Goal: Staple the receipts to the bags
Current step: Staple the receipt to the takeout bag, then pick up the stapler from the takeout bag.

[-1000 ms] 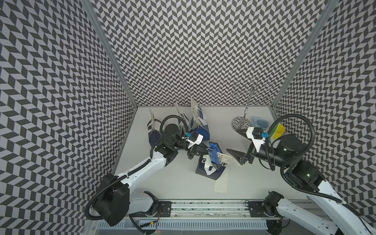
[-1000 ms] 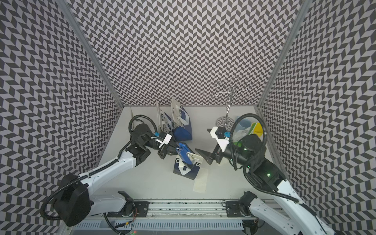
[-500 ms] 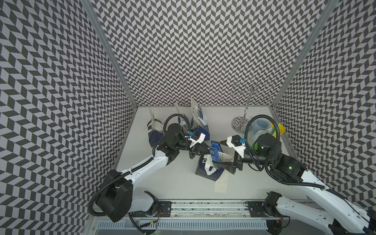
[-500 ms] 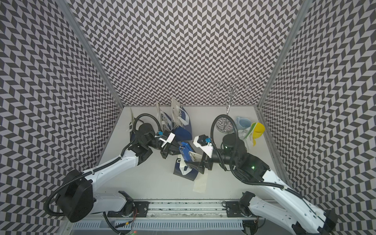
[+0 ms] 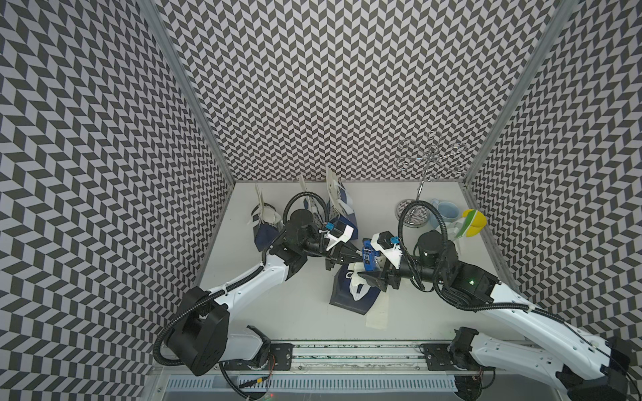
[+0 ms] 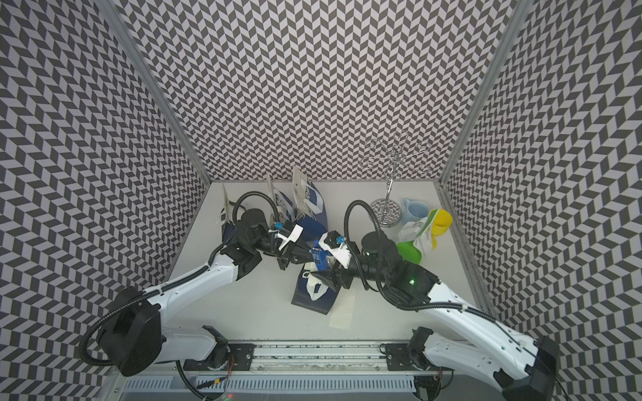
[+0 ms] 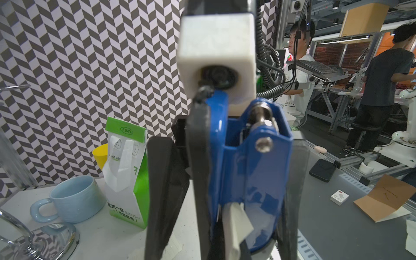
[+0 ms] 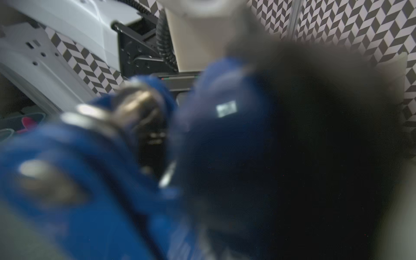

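Squeezing the stapler (image 5: 368, 258) squarely is what matters now. The left gripper (image 5: 347, 259) pinches the top edge of the dark blue bag (image 5: 345, 300), and the stapler sits over that edge. The right gripper (image 5: 376, 270) straddles it with fingers (image 7: 165, 191) on either side; I cannot tell whether they press yet. A pale slip (image 7: 236, 222), probably a receipt, sits in the mouth. Press evenly without twisting, and make sure the bag's edge is in too. Another receipt (image 5: 377, 314) lies beside the bag.

Blue bag (image 5: 348, 299) held up; receipt (image 5: 377, 314) beside.
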Robot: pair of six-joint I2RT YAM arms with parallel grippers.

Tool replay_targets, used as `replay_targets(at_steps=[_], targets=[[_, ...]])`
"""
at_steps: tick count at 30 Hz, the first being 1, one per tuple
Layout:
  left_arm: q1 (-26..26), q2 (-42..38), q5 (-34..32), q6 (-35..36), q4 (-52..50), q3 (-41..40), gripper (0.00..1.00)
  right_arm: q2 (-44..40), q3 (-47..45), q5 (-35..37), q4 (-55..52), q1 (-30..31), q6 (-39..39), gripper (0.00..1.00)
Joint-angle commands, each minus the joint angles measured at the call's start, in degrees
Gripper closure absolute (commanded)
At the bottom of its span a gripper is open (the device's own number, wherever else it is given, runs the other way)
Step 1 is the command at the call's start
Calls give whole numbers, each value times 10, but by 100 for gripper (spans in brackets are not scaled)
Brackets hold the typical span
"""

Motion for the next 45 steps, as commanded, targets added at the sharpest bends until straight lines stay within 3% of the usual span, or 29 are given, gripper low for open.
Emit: replay_targets(at_steps=[1,5,6,12,14,16,18,20,23,28,34,40,45], targets=[[-10,-6,4,9,27,36,100,5,-5,-14,51,3,21,43],[-11,-7,3,11,23,36,100,-8,-8,-43,58,1,19,92],[-12,-8,3,12,22,36,100,-14,-11,-48,62,0,19,100],[-12,-11,-1,18,12,36,100,-51,-21,-31,91,-2,27,100],[-12,-14,-25,18,10,33,100,-60,-19,28,92,-3,33,62],[-12,-22,-72,17,15,24,100,-80,-25,87,101,-2,31,34],[-15,-30,-144,5,36,8,100,-105,-33,139,114,-2,29,21],[-20,-41,-223,-21,76,-14,100,-121,-32,188,116,-3,23,16],[-37,-50,-336,-45,116,-35,100,-127,-23,229,108,-2,17,15],[-70,-53,-439,-63,158,-47,100,-118,-26,255,106,-1,22,23],[-79,-38,-470,-73,179,-38,100,-102,-68,237,153,-1,106,46],[-82,-29,-449,-81,181,-38,100,-71,-92,273,230,-1,146,57],[-85,-38,-443,-82,172,-44,100,-53,-77,319,246,-2,149,83]])
